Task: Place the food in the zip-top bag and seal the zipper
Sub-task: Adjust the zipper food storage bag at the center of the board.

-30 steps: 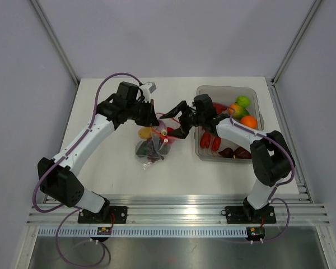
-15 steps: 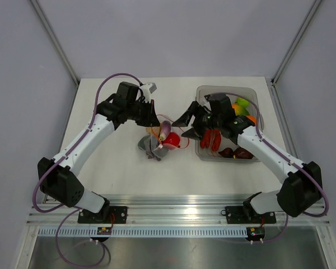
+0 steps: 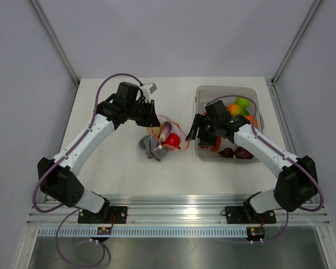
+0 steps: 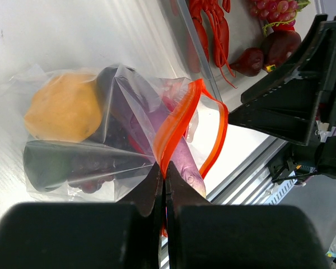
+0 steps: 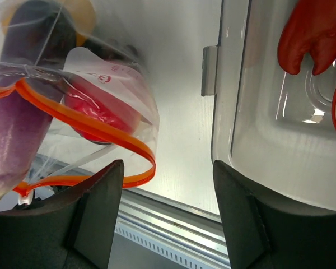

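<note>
Hanging over the white table (image 3: pixel 112 168), just left of the clear tub (image 3: pixel 199 95), the zip-top bag (image 4: pixel 129 95) holds yellow, purple and red food (image 4: pixel 64 106). Its zipper (image 4: pixel 180 111) gapes, pinched by the left gripper (image 4: pixel 163 171). The right gripper (image 5: pixel 168 193) hangs spread and empty beside the tub's wall.

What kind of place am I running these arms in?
Likely a lab robot test cell, not a kitchen: a white table boxed in by plain grey panels, an aluminium rail holding the arm bases, and toy food in a clear tub.
</note>
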{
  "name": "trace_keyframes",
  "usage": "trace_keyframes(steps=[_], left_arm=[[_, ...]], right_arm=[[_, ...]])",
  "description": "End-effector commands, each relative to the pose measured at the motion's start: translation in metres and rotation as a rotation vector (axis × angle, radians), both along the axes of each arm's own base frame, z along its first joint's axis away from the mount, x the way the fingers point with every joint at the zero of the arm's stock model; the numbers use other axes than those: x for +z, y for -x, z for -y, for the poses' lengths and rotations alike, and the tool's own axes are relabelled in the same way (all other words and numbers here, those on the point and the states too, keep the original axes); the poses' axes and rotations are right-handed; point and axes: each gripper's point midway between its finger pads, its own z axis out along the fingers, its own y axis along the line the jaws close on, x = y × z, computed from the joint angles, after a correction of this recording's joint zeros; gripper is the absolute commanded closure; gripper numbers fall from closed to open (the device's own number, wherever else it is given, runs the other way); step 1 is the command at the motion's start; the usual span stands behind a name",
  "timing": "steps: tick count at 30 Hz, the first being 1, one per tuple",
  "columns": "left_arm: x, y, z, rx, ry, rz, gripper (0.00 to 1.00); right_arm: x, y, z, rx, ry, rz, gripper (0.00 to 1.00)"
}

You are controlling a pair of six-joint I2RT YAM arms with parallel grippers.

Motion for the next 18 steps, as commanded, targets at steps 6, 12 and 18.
trace_keyframes(steps=[6, 12, 18], left_arm=[[0.023, -0.005, 0.01, -0.031, 0.063, 0.067, 1.0], [0.027, -0.004, 0.008, -0.025, 0.059, 0.076, 1.0], [0.037, -0.004, -0.012, 0.042, -0.026, 0.101, 1.0]], right_arm=[[-0.01, -0.001, -0.017, 0.073, 0.015, 0.031, 0.38], [-0.02, -0.013, -0.035, 0.098, 0.016, 0.042, 0.75], [0.078, -0.022, -0.053, 0.121, -0.064, 0.241, 1.0]])
